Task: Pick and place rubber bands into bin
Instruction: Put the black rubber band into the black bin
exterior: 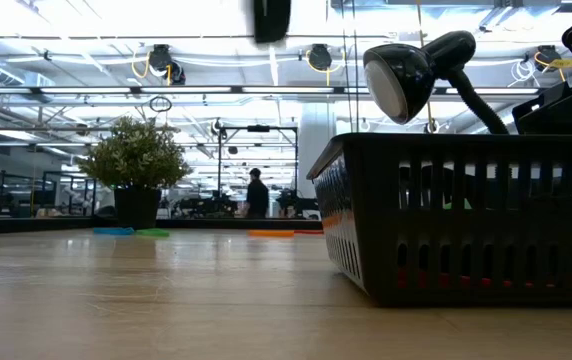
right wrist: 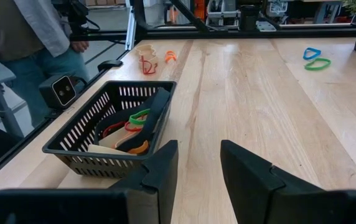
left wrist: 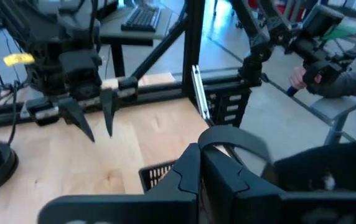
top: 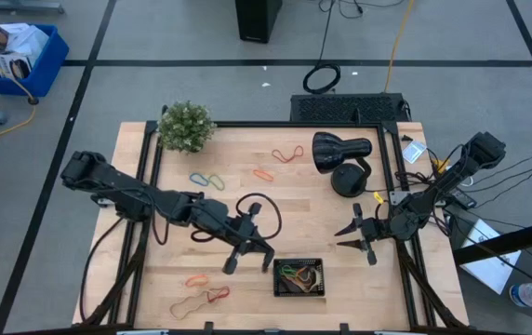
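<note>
The bin [top: 299, 262], a small black slotted basket, stands near the table's front edge [right wrist: 81, 149] [exterior: 466, 220]. Green, orange, red and tan rubber bands [right wrist: 131, 127] lie in it, and a black strip [right wrist: 156, 115] leans on its rim. More rubber bands lie loose on the table: orange [top: 196, 280], tan and red [top: 201, 300], blue and green [top: 207, 179], orange-red [top: 289, 154]. My left gripper [top: 268, 263] [left wrist: 201, 152] hovers shut over the bin's left far corner. My right gripper [top: 348, 233] [right wrist: 198, 152] waits open to the right of the bin, with nothing between its fingers. My left gripper has a blurred dark arc [left wrist: 234, 134] standing over its fingertips in the left wrist view. I cannot tell what the arc is or whether the fingers touch it.
A black desk lamp [top: 340, 154] and a potted plant [top: 185, 126] stand at the table's far side. Black frame rails edge the table. A person [right wrist: 28, 37] stands beside the near edge, close to the bin. Bare wood lies between the bin and the far bands.
</note>
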